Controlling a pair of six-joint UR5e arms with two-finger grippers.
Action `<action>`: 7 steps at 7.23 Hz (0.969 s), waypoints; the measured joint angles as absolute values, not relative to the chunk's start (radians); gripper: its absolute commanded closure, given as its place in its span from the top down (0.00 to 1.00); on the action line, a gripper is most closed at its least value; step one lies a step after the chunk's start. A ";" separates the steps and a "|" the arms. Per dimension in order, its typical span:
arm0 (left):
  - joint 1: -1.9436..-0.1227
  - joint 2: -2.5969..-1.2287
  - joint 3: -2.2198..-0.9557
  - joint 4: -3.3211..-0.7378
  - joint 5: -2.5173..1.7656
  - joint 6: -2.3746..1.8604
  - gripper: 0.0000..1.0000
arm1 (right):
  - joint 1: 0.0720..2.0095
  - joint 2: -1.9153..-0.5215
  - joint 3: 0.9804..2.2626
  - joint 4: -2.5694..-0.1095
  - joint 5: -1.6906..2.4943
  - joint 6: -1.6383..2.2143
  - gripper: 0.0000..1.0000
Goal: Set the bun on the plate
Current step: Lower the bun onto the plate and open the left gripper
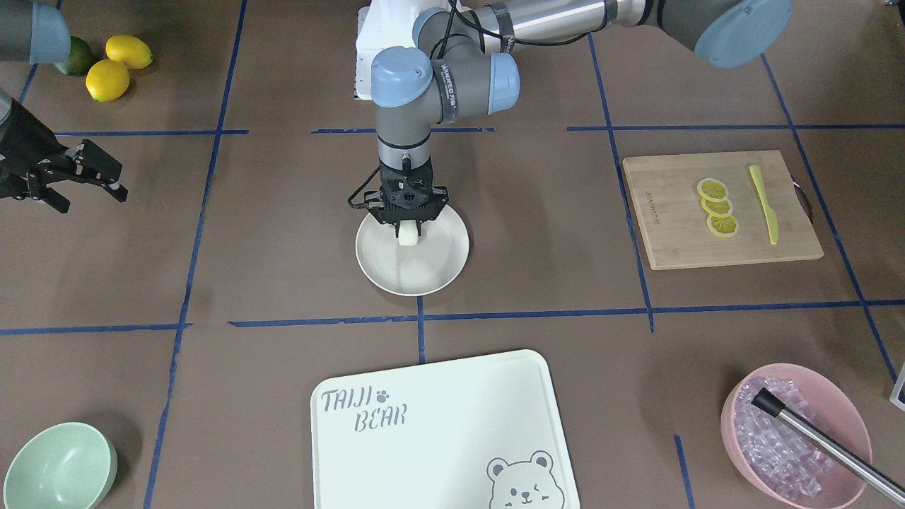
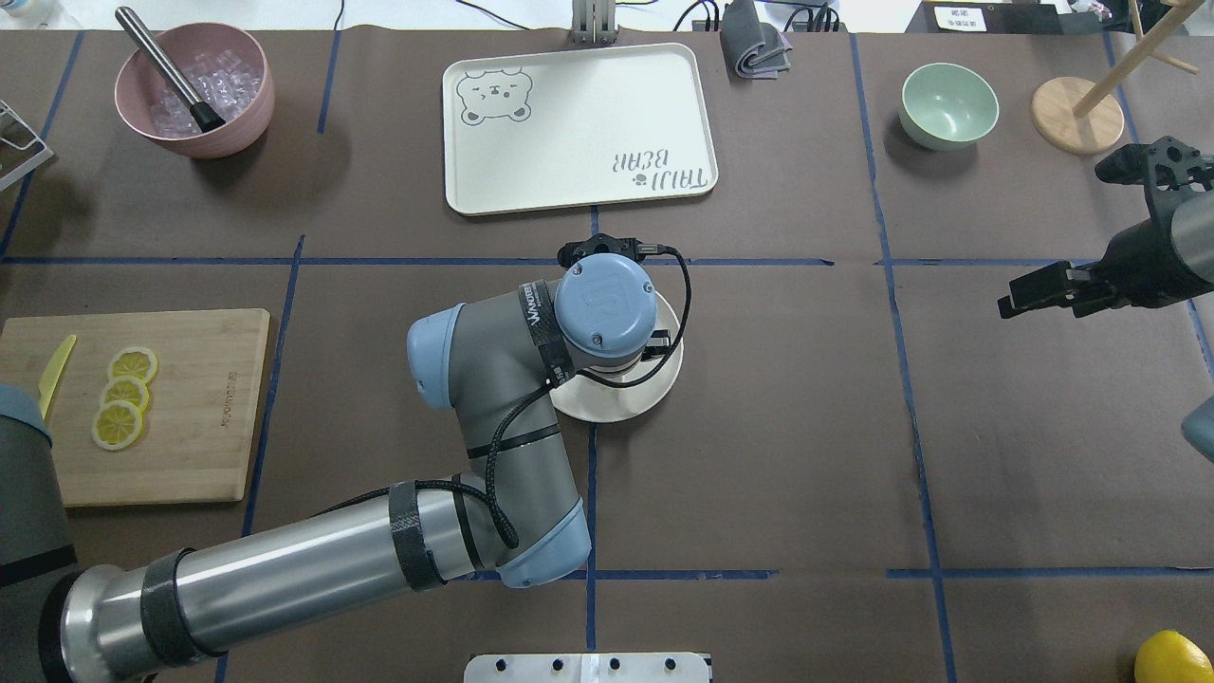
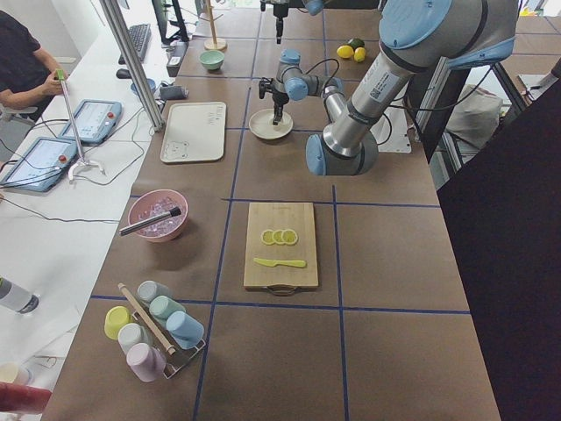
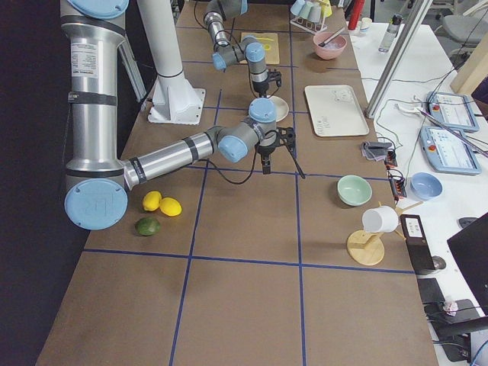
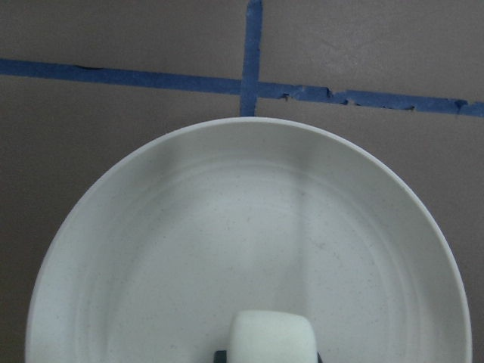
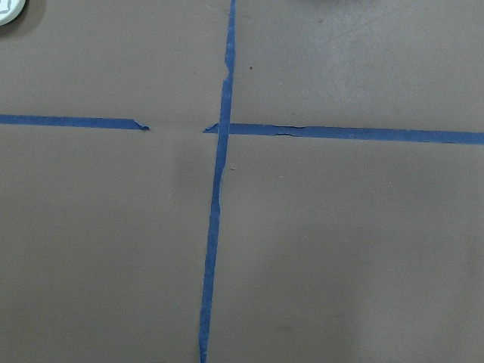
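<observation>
Releasing the bun [image 1: 408, 238] at frame centre, the left gripper [image 1: 407, 227] is hovering low over the upper half of the plate [image 1: 424, 276]. Letting go this near the middle is unlikely to send the rounded bun rolling off.

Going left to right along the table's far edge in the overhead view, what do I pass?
pink bowl → bear-print tray → folded grey cloth → mint-green bowl → wooden stand

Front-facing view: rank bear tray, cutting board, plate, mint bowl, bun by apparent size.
1. bear tray
2. cutting board
3. plate and mint bowl: about alike; the bowl is cropped and nearer, so unranked
4. bun
</observation>
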State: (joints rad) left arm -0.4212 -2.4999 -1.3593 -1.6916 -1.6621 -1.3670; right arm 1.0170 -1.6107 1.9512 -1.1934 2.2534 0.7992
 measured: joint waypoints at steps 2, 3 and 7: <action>-0.420 -2.502 -1.351 -1.692 -1.661 -1.364 0.46 | 1.017 -1.611 1.951 -1.193 2.253 0.799 1.00; -0.420 -2.503 -1.347 -1.692 -1.661 -1.363 0.46 | 1.017 -1.611 1.951 -1.193 2.253 0.799 1.00; -0.420 -2.517 -1.320 -1.695 -1.661 -1.363 0.53 | 1.017 -1.609 1.951 -1.193 2.253 0.799 1.00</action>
State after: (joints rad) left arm -0.4203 -2.5168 -1.3196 -1.6948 -1.6613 -1.3632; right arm 1.0171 -1.6094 1.9512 -1.1934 2.2534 0.7992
